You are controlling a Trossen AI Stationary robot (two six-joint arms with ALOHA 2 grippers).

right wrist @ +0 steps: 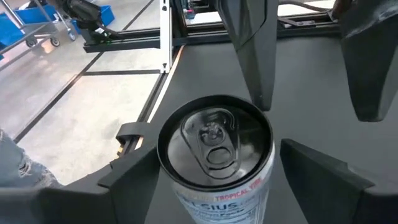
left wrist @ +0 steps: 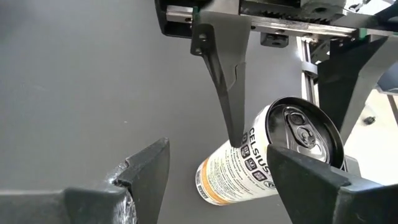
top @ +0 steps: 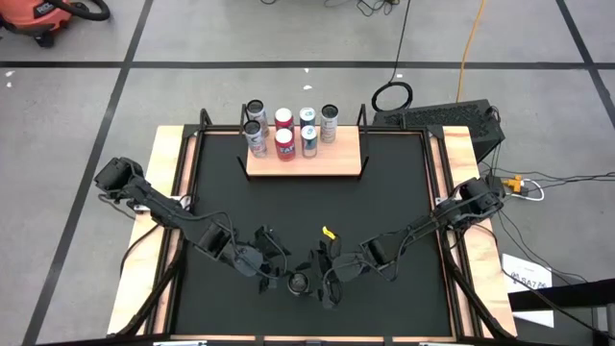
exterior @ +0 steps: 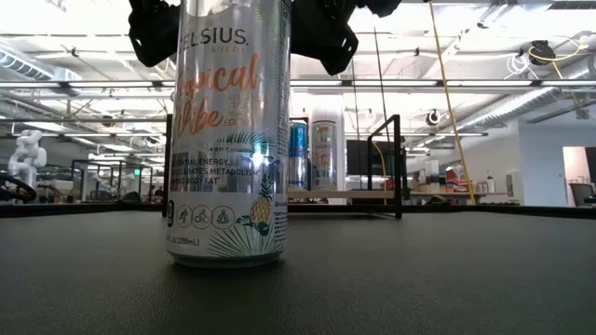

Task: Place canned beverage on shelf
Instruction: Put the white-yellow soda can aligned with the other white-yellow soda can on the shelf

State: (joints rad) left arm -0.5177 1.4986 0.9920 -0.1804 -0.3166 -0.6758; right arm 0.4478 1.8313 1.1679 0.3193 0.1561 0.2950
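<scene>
Upright on the black mat point(top: 384, 192) stands a Celsius can point(exterior: 226, 130), between both spread pincers. Left pincer point(left wrist: 211, 180) and right pincer point(right wrist: 214, 180) each flank it, gripping nothing. Seven cans sit on the shelf point(top: 332, 159).

— What's that can point(right wrist: 214, 146) made of, between my fingers point(right wrist: 134, 171)?

— Glossy metal, smooth printed wall, brushed lid. My fingers beside it look matt dark plastic.

— And under the can?

— A matt black mat point(top: 384, 192), finely rough. Beyond it, the shelf point(top: 306, 163) is pale smooth wood.
</scene>
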